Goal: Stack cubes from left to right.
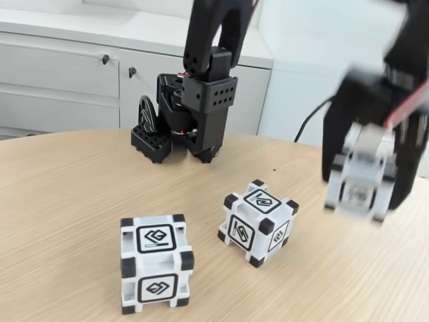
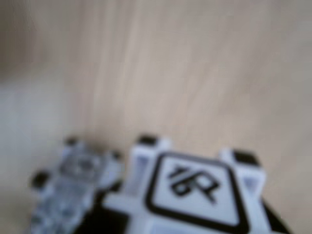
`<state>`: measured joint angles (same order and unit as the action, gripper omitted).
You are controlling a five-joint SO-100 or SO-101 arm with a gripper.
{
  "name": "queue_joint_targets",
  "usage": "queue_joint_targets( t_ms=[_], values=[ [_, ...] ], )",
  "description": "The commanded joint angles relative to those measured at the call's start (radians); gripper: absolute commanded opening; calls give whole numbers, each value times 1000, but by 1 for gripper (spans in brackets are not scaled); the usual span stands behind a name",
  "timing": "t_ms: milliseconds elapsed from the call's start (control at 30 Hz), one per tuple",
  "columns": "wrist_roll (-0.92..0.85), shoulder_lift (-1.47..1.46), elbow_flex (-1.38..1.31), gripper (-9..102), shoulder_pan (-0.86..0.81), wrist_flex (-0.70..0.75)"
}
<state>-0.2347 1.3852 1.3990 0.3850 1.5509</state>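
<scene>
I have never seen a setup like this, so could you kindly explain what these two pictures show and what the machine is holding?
This is a small black robot arm on a wooden table. One picture comes from a camera standing beside the table; the other, blurry one comes from a camera riding on the arm's wrist, looking down.

In the fixed view, the arm's base stands at the back, and its gripper hangs blurred on the right, above the table, closed on a white cube with black corners. The wrist view shows that held cube close up, with a black-framed symbol on its face.

Two more such cubes rest on the table: the left cube and the middle cube, standing apart. Nothing is stacked yet.
</scene>
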Motion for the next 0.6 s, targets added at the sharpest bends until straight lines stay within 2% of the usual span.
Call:
queue_joint_targets(
  t_ms=[0, 233, 567],
  values=[
    [-2, 247, -17, 14, -57, 38],
    [-127, 476, -9, 14, -276, 40],
    [-331, 443, -8, 14, -719, 26]
  ],
)
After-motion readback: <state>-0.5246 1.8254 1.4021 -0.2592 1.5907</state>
